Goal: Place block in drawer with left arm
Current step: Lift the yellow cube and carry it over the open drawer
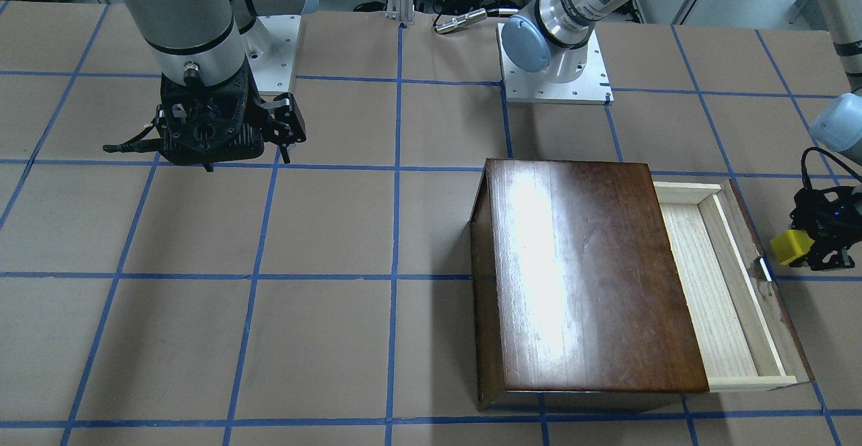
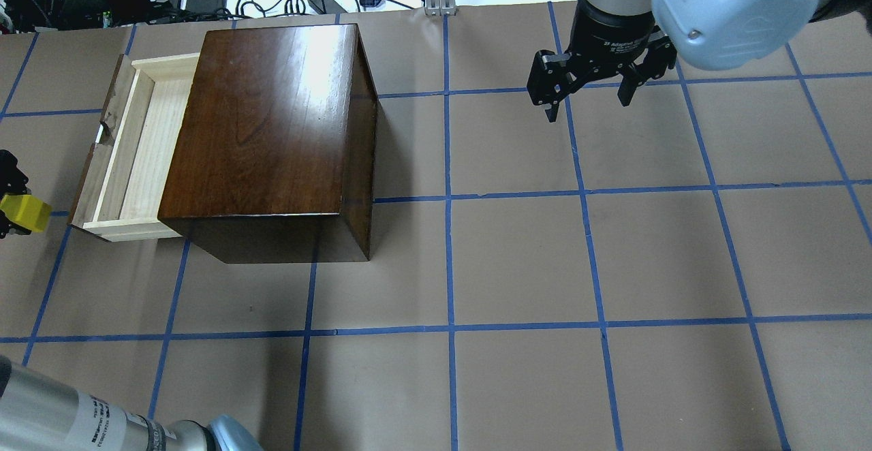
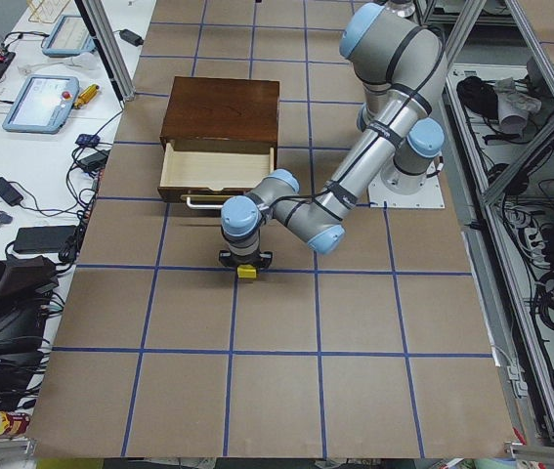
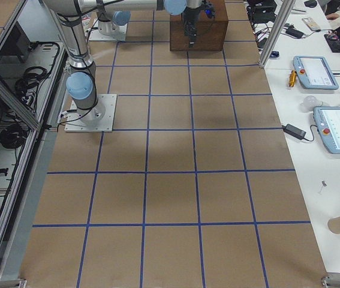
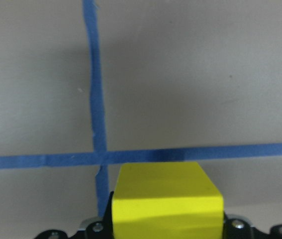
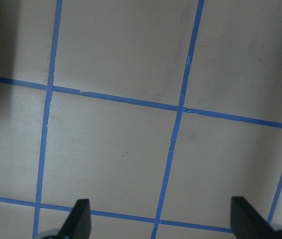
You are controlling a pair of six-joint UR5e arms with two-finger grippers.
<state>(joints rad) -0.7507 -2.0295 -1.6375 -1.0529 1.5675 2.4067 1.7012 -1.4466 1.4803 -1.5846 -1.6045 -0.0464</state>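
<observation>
Bright overhead light, glare on box, block soft-focus

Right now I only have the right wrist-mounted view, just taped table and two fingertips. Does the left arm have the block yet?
Observer: Yes, the left gripper is shut on the yellow block.
Operator: Is the drawer ready for it?
Observer: The drawer is pulled out of the dark box, with bare pale wood showing inside.
Operator: Is the block above it?
Observer: No, it hangs outside the drawer's dark front, over the table.
</observation>
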